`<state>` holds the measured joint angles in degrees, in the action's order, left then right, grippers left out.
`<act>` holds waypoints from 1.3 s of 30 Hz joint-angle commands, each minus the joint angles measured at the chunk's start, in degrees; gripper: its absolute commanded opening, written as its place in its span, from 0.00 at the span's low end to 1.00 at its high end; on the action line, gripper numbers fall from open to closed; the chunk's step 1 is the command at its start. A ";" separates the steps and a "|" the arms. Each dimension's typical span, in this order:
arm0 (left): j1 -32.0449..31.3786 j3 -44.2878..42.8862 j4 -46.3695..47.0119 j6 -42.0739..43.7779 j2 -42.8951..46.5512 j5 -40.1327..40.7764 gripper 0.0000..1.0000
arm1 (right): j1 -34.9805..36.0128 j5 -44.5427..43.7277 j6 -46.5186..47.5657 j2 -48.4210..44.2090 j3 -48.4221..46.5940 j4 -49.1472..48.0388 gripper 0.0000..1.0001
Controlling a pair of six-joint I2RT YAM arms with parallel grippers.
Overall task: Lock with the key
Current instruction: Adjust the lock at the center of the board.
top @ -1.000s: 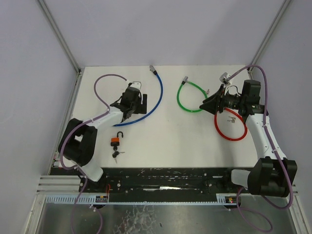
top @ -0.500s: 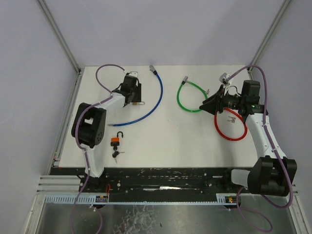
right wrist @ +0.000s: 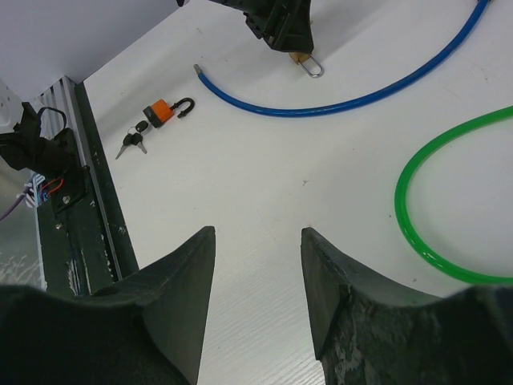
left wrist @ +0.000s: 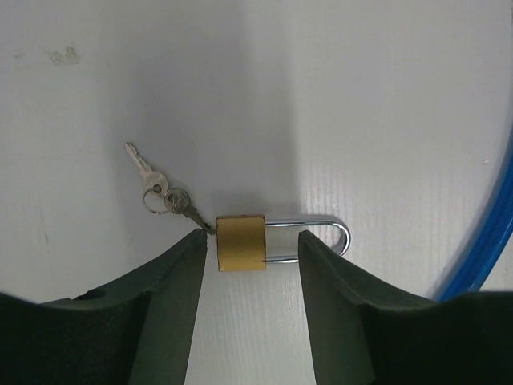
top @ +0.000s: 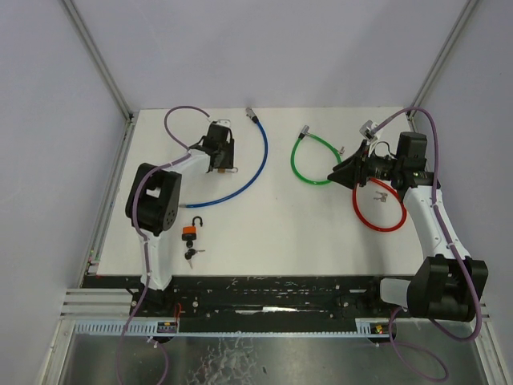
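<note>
A brass padlock (left wrist: pixel 240 242) lies flat on the white table (left wrist: pixel 385 120), its steel shackle (left wrist: pixel 325 239) pointing right. A key (left wrist: pixel 192 215) lies loose by its left end, with a ring and a second key (left wrist: pixel 139 160) attached. My left gripper (left wrist: pixel 252 237) stands open astride the brass body, a sliver of table showing on each side; the left fingertip (left wrist: pixel 196 241) is close to the key. From above, the left gripper (top: pixel 219 151) covers most of the lock. My right gripper (right wrist: pixel 258 237) hovers open and empty over bare table, on the right in the top view (top: pixel 340 172).
An orange padlock (top: pixel 191 231) with open shackle and its black-headed keys (top: pixel 191 254) lie near the left arm's base. A blue cable (top: pixel 250 164), a green cable (top: pixel 309 160) and a red cable (top: pixel 377 210) curve across the table. Small keys (top: pixel 383 196) lie inside the red loop.
The left arm has swung its gripper towards the back of the table, over the brass padlock, and its jaws have narrowed. The right arm has not moved.
</note>
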<state>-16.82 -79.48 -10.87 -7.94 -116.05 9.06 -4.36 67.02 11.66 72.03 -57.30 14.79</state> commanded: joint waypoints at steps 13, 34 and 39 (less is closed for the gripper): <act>0.78 -2.87 -2.04 0.91 -3.20 0.67 0.44 | 0.49 1.27 1.21 -0.09 -1.26 -0.11 0.54; 0.76 -2.91 -2.23 0.78 -3.39 0.34 0.16 | 0.55 1.35 1.21 0.12 -1.37 -0.02 0.54; 0.86 -1.18 -0.98 0.25 -0.84 0.08 0.03 | 0.58 1.35 1.28 0.12 -1.33 0.03 0.54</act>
<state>-16.45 -81.08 -12.86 -7.64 -119.70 9.13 -4.25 67.02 12.10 72.05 -57.30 14.90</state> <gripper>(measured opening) 0.282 0.536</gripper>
